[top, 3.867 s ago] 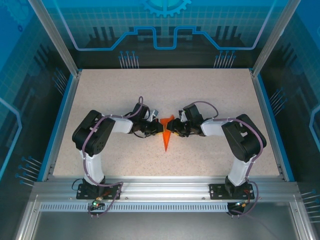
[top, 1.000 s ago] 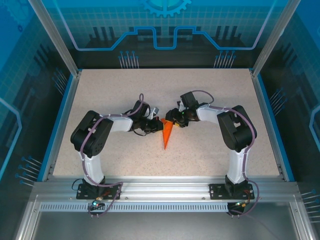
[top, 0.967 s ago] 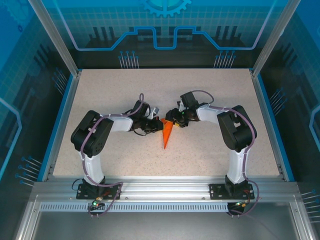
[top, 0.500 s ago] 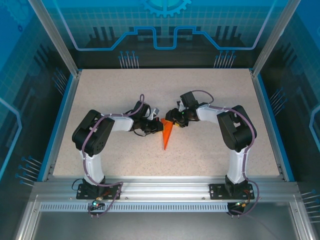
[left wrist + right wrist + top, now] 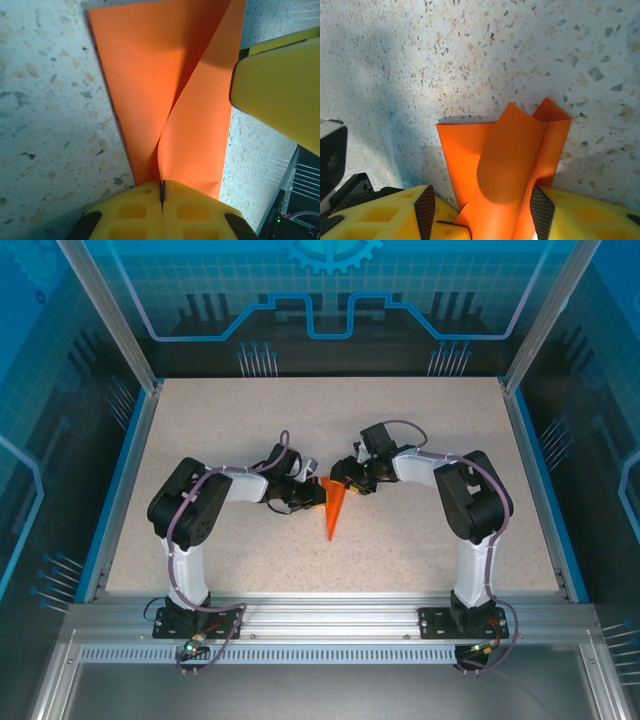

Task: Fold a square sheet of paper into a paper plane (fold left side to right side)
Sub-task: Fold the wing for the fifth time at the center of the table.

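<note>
Moved: right arm's elbow has swung in toward centre since 3.9 s ago; right gripper [image 5: 348, 478] now at the far end of the plane [image 5: 331, 512], not at its right side
Plane: slim orange dart lying on the table [image 5: 420, 420], about its middle, between the two arms, tip toward the near edge, wide end away
Flap: one layer, the flap [image 5: 195, 135], curls up off the flat part in left wrist view
Left: left gripper [image 5: 313, 497] at the plane's left edge near the wide end; yellow fingers [image 5: 135, 200] pressed together, pinching the raised flap at its edge
Right: fingers [image 5: 380, 215] spread, one each side of the plane's folded layers, paper filling the gap; contact cannot be told
Crossing: one right finger [image 5: 280, 95] sits just beside the plane's edge in left wrist view
</note>
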Robot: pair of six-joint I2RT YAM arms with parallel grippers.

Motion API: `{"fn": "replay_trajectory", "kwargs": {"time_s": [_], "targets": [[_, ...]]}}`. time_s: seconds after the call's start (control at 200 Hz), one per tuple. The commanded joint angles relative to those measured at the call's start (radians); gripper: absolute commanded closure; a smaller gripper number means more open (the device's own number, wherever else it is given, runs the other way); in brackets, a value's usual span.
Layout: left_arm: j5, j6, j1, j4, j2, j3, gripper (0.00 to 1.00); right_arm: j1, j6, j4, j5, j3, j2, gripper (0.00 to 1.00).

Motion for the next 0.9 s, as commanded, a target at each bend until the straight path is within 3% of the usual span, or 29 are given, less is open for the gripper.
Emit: {"fn": "replay_trajectory", "kwargs": {"time_s": [0.0, 0.165, 0.355, 0.435, 0.725, 0.895], "targets": [[-0.018, 0.029, 0.003, -0.040, 0.040, -0.002, 0.97, 0.009, -0.013, -0.016, 0.013, -0.010, -0.019, 0.42], [-0.026, 0.034, 0.002, -0.055, 0.040, -0.002, 0.98, -0.007, -0.003, 0.039, -0.008, -0.037, -0.072, 0.36], [-0.028, 0.031, 0.003, -0.053, 0.039, -0.004, 0.98, -0.018, -0.001, 0.035, 0.004, -0.066, -0.115, 0.39], [-0.027, 0.032, 0.002, -0.049, 0.039, -0.006, 0.98, -0.018, -0.001, 0.040, -0.001, -0.073, -0.121, 0.46], [-0.029, 0.036, 0.002, -0.055, 0.035, -0.004, 0.98, 0.007, -0.007, 0.027, -0.011, -0.056, -0.096, 0.90], [-0.031, 0.036, 0.003, -0.057, 0.034, -0.004, 0.98, 0.017, -0.014, 0.005, -0.009, -0.046, -0.063, 0.98]]}}
